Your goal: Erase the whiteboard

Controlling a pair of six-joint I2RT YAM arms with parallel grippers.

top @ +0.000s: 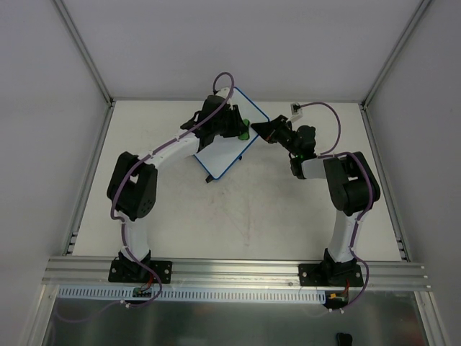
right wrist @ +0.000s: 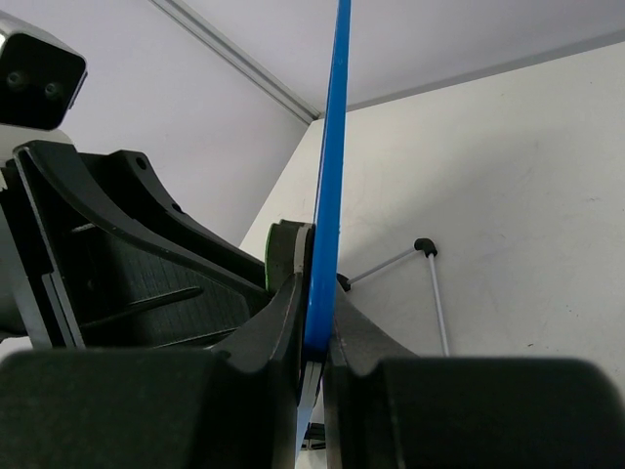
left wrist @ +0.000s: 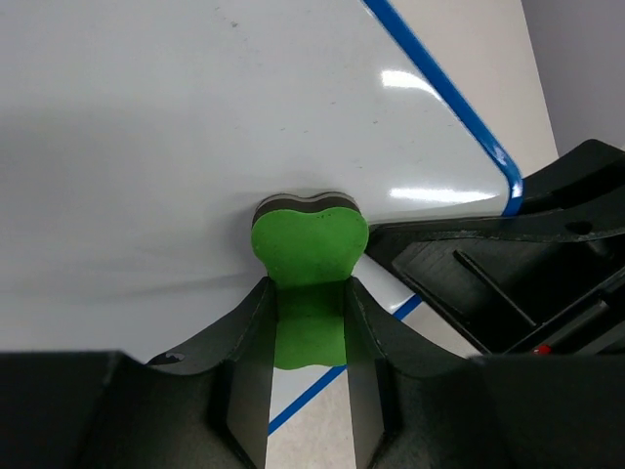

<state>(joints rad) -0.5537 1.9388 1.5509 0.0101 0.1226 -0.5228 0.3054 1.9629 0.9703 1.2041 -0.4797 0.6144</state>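
Whiteboard [top: 227, 151], near the far edge of the table [top: 252, 216], appears thin, stiff, light and slick; take it by the rim [right wrist: 328, 147]. Right gripper [right wrist: 314, 322] is closed on that rim; left gripper [left wrist: 308, 303] clamps the eraser [left wrist: 310, 244].

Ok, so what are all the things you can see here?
whiteboard: one, white with blue rim, far middle of table
eraser: one, green, pressed on the whiteboard's face
table: one, off-white, under everything
rail: one, silver, near edge
cables: purple, along both arms
left tool: one, black, shut on the eraser
right tool: one, black, shut on the whiteboard's edge
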